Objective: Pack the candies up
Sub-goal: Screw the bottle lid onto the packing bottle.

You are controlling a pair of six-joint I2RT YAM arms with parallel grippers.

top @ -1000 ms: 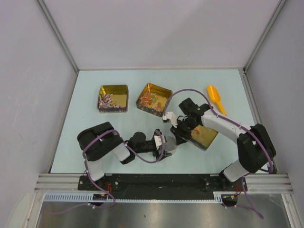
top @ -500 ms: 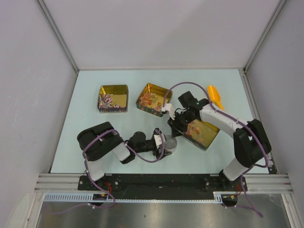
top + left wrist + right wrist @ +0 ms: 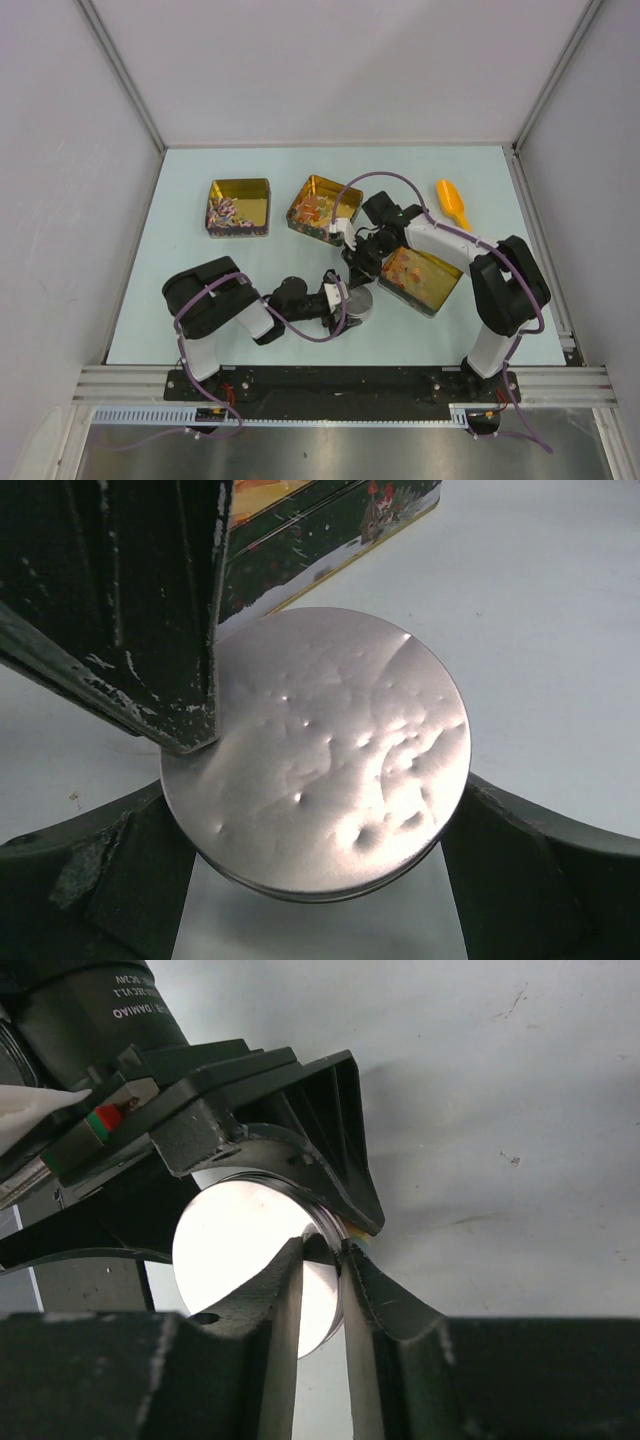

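The candies lie heaped in three gold square tins: the left tin (image 3: 238, 208), the middle tin (image 3: 322, 208) and the right tin (image 3: 420, 279). My left gripper (image 3: 350, 302) is shut on a round silver tin (image 3: 359, 303), its dented face filling the left wrist view (image 3: 320, 750) between the two fingers (image 3: 540, 870). My right gripper (image 3: 360, 268) reaches down to the same round tin. In the right wrist view its fingertips (image 3: 390, 1295) straddle the tin's rim (image 3: 240, 1250), closed on it. Whatever is inside the round tin is hidden.
An orange scoop (image 3: 453, 208) lies at the back right. The right tin's decorated side wall (image 3: 330, 530) stands just behind the round tin. The table's walls rise on the left, back and right.
My right gripper has swung left off the right gold tin and come over to the rim of the round silver tin. The left arm has not moved.
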